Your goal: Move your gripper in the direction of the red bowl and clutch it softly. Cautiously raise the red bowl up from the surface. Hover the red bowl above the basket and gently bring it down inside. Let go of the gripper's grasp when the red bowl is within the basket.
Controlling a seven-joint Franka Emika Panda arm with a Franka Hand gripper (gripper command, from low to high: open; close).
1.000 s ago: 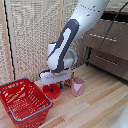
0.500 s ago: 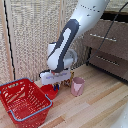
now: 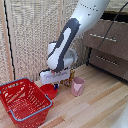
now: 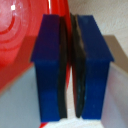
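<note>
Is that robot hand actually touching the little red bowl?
Touching. In the wrist view, the blue fingers are pressed together on the red bowl's thin rim. The exterior view shows the gripper down at the bowl.

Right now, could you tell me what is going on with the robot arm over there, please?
The arm has its tool down at the red bowl, which sits on the wooden table top between the red basket and a pink cup. In the wrist view the blue fingers look pressed almost together, with red bowl surface right behind them. The bowl is not yet in the basket.
</note>
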